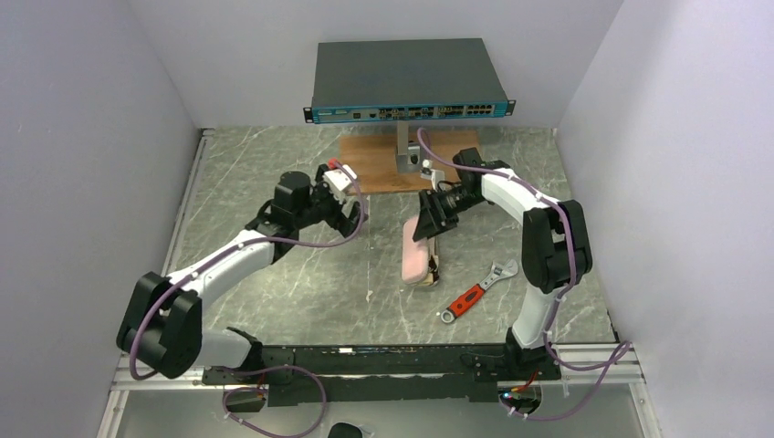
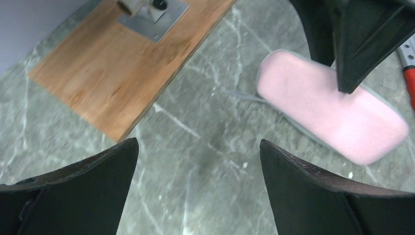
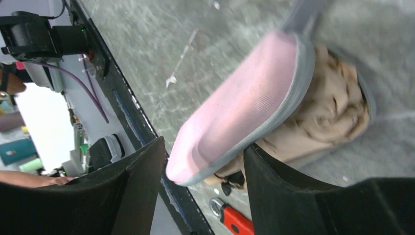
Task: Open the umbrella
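Umbrella (image 1: 417, 255): collapsed, a short pink case with grey trim, its lid partly raised and crumpled beige fabric showing inside; it lies flat on the marbled table (image 1: 274, 292), a little right of centre.
Long axis: runs near to far, close to straight away from the arm bases, barely tilted.
Right gripper (image 3: 204, 147): hangs over the far end of the case, its 2 fingers (image 3: 132, 191) spread, with the pink end showing between them; no squeeze is visible, and contact on the beige side cannot be told.
Left gripper (image 2: 198, 142): fingers spread wide with nothing between them, only bare table below; the case lies off to its right, well apart.
Nearer arm: the right, by a clear margin.
Key relation: the case lies directly under the right tool and lengthwise to it, so a grasp across the short width looks open to it; the left would have to travel sideways to take the other end.
Progress: canopy not deployed; opening looks barely begun.
Nearby: a red-handled wrench (image 1: 475, 294) just right of the near end; a wooden board (image 1: 374, 169) beyond.
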You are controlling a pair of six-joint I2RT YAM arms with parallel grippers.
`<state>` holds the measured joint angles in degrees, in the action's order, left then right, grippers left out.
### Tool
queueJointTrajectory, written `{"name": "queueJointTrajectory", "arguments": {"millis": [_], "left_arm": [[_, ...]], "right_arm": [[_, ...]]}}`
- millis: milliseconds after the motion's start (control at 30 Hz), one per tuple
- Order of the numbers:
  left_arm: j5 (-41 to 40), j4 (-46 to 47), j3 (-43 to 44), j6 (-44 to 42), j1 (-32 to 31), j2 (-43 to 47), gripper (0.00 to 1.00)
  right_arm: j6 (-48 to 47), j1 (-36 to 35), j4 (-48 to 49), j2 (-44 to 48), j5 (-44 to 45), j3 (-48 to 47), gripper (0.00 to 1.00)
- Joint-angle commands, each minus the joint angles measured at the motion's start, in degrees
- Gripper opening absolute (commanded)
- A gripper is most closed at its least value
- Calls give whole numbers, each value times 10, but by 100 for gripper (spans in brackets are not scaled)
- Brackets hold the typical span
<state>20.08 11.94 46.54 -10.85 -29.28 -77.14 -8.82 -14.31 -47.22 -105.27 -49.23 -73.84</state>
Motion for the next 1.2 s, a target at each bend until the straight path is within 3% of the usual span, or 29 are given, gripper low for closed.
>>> {"name": "queueJointTrajectory", "arguments": {"millis": [0,133,333,467,567,633,667,767,933,1067,1167], "left_arm": [[46,-77,19,2,42,48,100],[45,-100,9,-5,55,66,100],[170,-88,-14,-24,63,87,100],[189,-98,-24,-44,63,95,100],[172,-104,-35,-54,63,103,100],[162,-100,-42,-49,65,107,100],[161,-97,-45,-43,66,109,100],[158,-93,-52,-34,68,113,100],[134,-90,-58,-37,69,121,100],[109,-89,-53,-35,71,119,100],[108,-96,-42,-38,71,114,100]], "right_arm": [[-3,-26,7,-4,-21,-74,61],[8,-53,22,-17,-6,-89,63],[28,-91,74,-92,14,-132,64],[9,-118,90,-124,51,-174,66],[-5,-128,130,-87,88,-171,73],[-23,-130,146,-48,91,-148,83],[-40,-132,148,-26,92,-139,93],[-63,-132,133,25,101,-128,100],[-23,-111,115,106,182,-92,97],[31,-98,137,169,306,-2,81],[56,-99,130,175,323,41,69]]}}
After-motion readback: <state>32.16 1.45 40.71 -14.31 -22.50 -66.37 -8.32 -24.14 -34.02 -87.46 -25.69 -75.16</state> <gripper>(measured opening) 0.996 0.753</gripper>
